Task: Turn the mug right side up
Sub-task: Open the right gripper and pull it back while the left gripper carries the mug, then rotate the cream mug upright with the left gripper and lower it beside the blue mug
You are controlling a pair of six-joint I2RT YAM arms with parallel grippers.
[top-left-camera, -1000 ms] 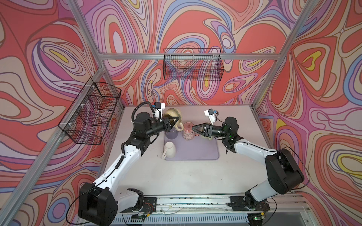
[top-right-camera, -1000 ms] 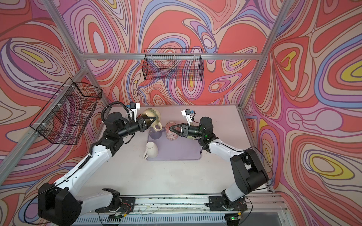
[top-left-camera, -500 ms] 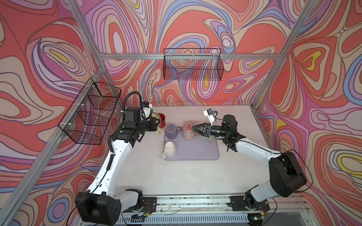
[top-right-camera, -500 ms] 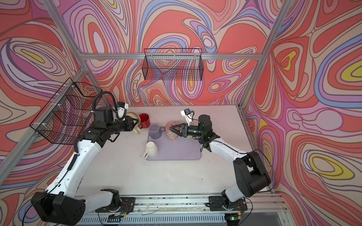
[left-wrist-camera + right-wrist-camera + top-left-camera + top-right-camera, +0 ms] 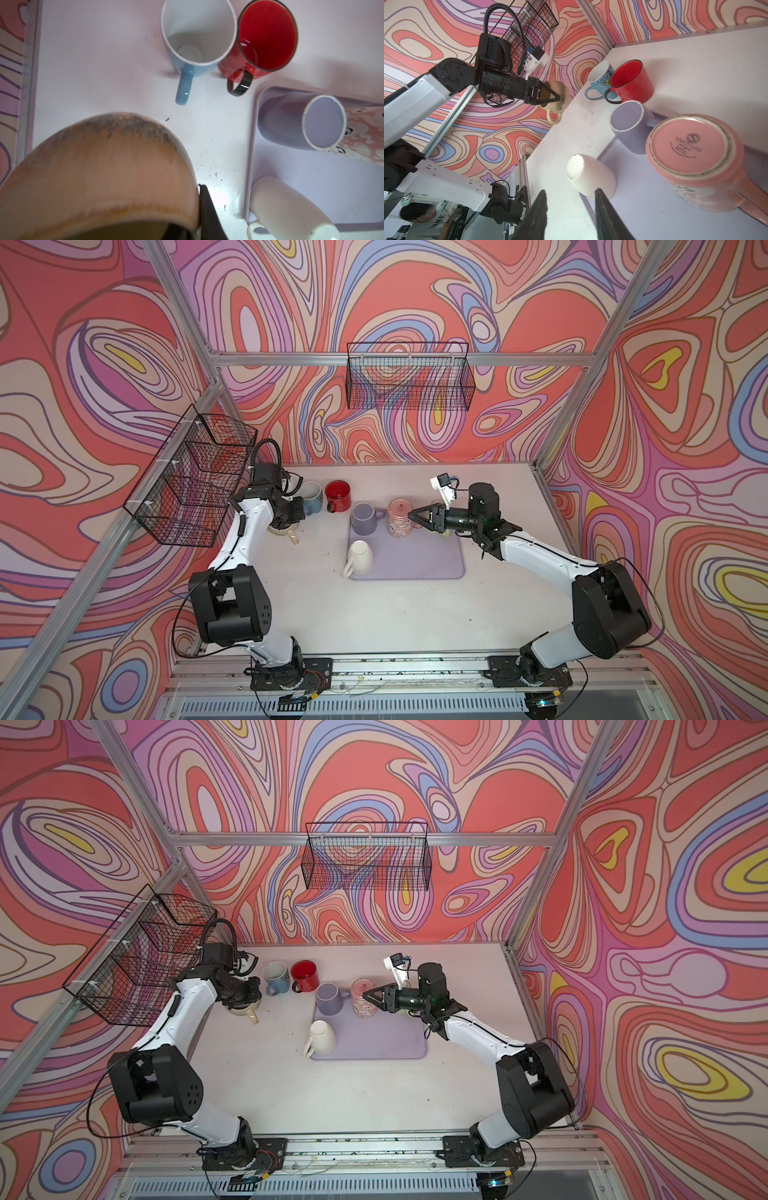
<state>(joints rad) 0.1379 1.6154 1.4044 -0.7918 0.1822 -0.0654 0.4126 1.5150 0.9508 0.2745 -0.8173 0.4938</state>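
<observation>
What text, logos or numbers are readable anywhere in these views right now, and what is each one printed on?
"spectrum": beside a swirl logo on the upturned base of the pink mug, in the right wrist view.
"designz": just beneath it on the same base; small, so less certain.
Two finer lines below that: too small to read.
"IRV": partial letters on the person's shirt past the table edge; the rest is hidden.
No other text is readable in any view.

The pink mug's (image 5: 691,145) upturned base reads "spectrum", with what looks like "designz" beneath; finer print below is illegible.
</observation>
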